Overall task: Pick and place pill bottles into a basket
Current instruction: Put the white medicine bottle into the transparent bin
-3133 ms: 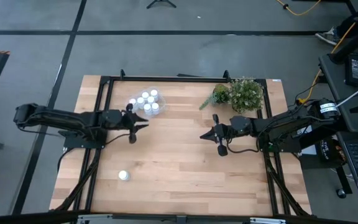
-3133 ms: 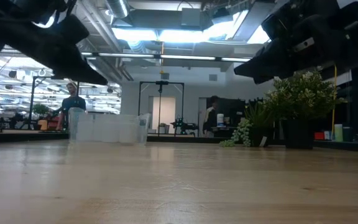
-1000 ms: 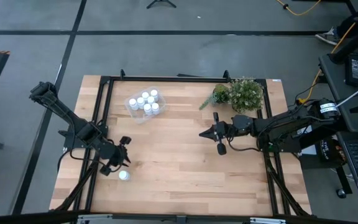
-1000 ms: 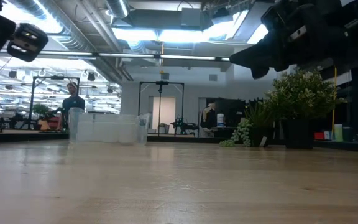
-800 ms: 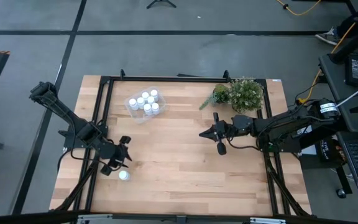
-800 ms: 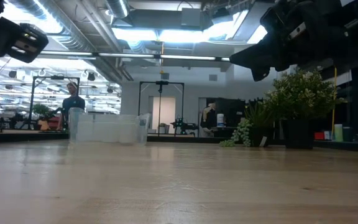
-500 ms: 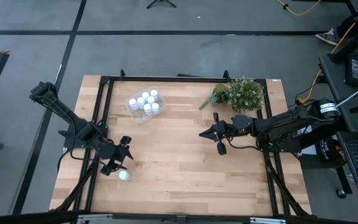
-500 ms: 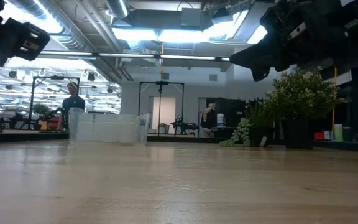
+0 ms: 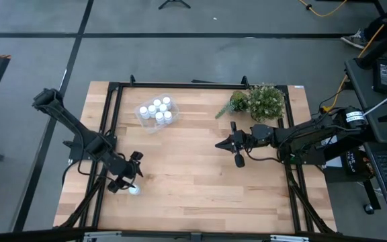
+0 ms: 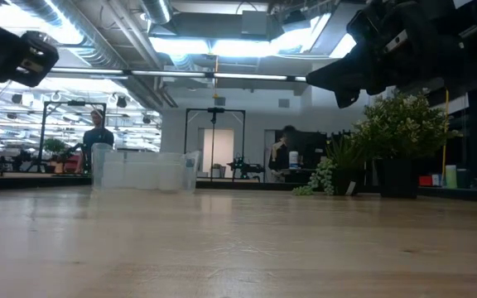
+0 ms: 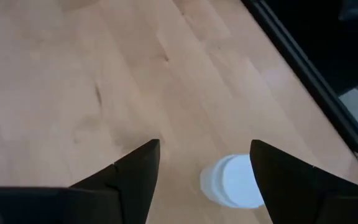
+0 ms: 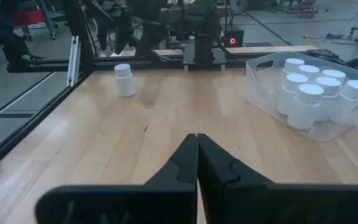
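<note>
One white pill bottle [image 9: 134, 191] stands upright on its base on the wooden table near the near-left corner; it also shows in the left wrist view [image 11: 232, 182] and the right wrist view [image 12: 124, 79]. My left gripper [image 9: 131, 181] hangs open just above it, and its fingers [image 11: 138, 171] are not yet around it. The clear basket [image 9: 154, 113] sits at the far left with several bottles [image 12: 306, 93] standing inside. My right gripper [image 9: 237, 153] is shut and empty above the table's right half.
A green bushy plant [image 9: 259, 101] stands at the far right of the table, near my right arm. A black frame [image 9: 113, 87] runs along the table's edges. Bare wood [image 9: 193, 181] lies between the two grippers. People show in the room beyond [image 10: 98, 124].
My left gripper has edged toward the table's near edge, closer over the lone bottle, staying open. The bottle has not moved.
</note>
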Action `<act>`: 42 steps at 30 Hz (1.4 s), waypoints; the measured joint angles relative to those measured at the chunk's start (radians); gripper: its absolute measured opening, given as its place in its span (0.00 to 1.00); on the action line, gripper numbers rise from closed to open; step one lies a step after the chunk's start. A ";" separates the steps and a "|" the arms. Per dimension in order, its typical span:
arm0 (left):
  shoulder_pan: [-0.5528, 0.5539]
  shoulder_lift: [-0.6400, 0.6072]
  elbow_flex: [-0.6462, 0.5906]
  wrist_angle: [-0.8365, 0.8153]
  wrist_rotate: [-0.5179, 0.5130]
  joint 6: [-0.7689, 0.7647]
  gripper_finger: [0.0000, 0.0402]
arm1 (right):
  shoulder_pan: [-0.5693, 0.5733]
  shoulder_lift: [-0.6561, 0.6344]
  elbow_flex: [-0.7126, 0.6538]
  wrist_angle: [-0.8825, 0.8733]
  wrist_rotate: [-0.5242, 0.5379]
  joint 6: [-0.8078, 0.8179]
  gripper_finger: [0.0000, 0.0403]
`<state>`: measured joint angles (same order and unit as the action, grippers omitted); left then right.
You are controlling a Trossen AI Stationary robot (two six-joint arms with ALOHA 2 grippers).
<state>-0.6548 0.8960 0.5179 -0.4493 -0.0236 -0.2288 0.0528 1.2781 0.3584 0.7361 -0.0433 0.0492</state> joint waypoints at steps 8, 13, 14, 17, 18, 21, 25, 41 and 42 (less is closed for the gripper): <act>-0.067 0.101 0.000 0.082 0.050 -0.003 0.60 | 0.000 0.000 0.000 0.000 0.000 -0.002 0.01; -0.098 0.124 0.000 0.080 0.049 -0.020 0.60 | 0.000 0.000 0.000 0.002 0.000 -0.001 0.01; -0.104 0.128 0.000 0.079 0.047 -0.020 0.60 | 0.000 0.000 0.000 0.002 0.000 0.000 0.01; -0.118 0.139 0.000 0.064 0.042 -0.020 0.60 | 0.000 0.000 0.000 0.002 0.000 0.000 0.01; -0.122 0.141 0.000 0.057 0.043 -0.020 0.60 | 0.000 0.000 0.000 0.002 0.000 0.001 0.01; -0.134 0.146 0.000 0.030 0.034 -0.020 0.60 | 0.000 0.000 0.000 0.003 0.000 0.002 0.01; -0.137 0.150 0.000 0.004 -0.010 -0.020 0.60 | 0.000 0.000 0.000 0.003 0.000 0.002 0.01; -0.138 0.219 -0.002 0.004 -0.026 -0.020 0.60 | 0.000 0.000 0.000 0.005 0.000 0.002 0.01; -0.138 0.224 -0.002 0.004 -0.026 -0.020 0.60 | 0.000 0.000 0.000 0.005 0.000 0.002 0.01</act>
<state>-0.7925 1.1204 0.5156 -0.4449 -0.0498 -0.2489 0.0532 1.2781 0.3584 0.7406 -0.0429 0.0509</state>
